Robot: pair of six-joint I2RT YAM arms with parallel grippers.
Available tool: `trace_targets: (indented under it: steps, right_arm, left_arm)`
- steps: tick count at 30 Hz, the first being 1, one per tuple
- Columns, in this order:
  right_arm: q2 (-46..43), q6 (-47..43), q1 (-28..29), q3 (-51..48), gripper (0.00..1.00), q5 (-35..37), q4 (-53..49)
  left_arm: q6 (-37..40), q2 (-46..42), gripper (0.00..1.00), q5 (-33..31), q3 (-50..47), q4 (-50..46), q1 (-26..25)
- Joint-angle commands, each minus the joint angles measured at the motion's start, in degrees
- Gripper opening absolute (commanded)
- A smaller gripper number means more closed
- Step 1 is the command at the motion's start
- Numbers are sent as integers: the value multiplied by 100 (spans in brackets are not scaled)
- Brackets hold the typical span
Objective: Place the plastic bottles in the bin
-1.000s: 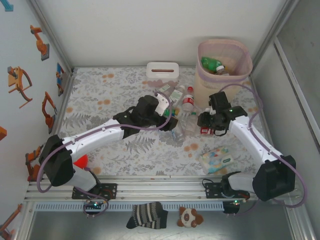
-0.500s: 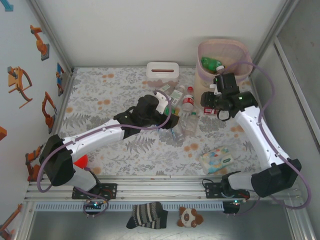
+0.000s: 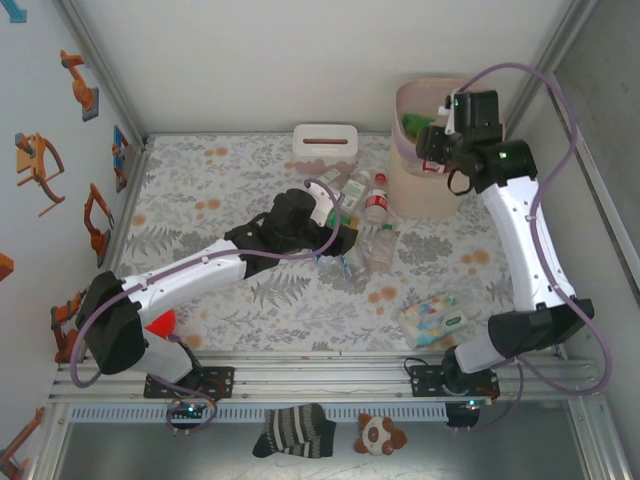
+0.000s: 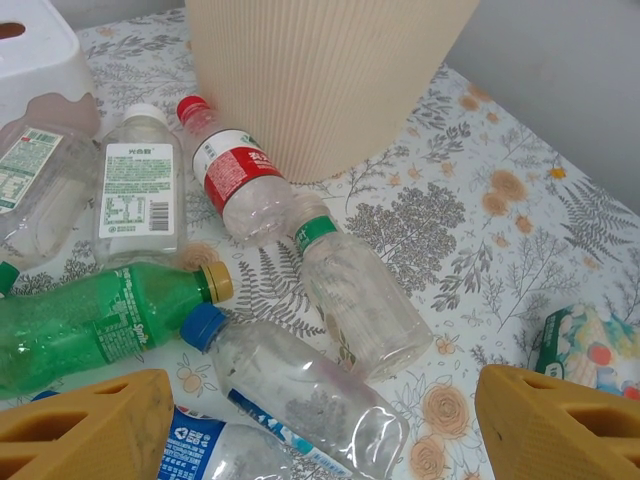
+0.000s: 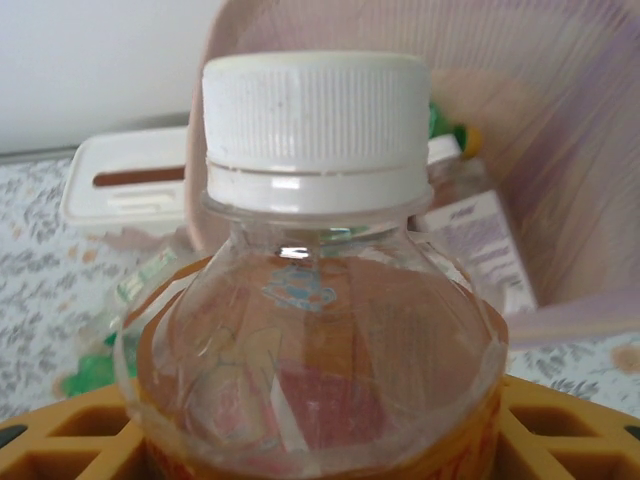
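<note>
I find the right hand closed partway on a white-capped bottle, gripping its clear body under the shoulder, at the bin rim. I judge it empty: light, thin-walled, slick, easily dented, so the body is the sound hold. Its long axis runs across the fingers, cap toward the bin's mouth. The left hand hangs wide open, holding nothing, over the loose bottles on the tabletop.
</note>
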Motion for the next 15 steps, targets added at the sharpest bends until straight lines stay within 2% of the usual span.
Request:
trace_targets:
  steps: [1,8,15]
  right_arm:
    - [279,-236,-213,513,59,198,-35]
    - [1020,-344,-572,1427,59,462,6]
    - [1669,-1295,-719,1839,59,649,434]
  left_arm:
    - [-101,-164,79,-45,-63,113,-25]
    - [-83,-171,79,-107,-35,124,-25]
    - [-135,-242,79,-191,-122,144,-25]
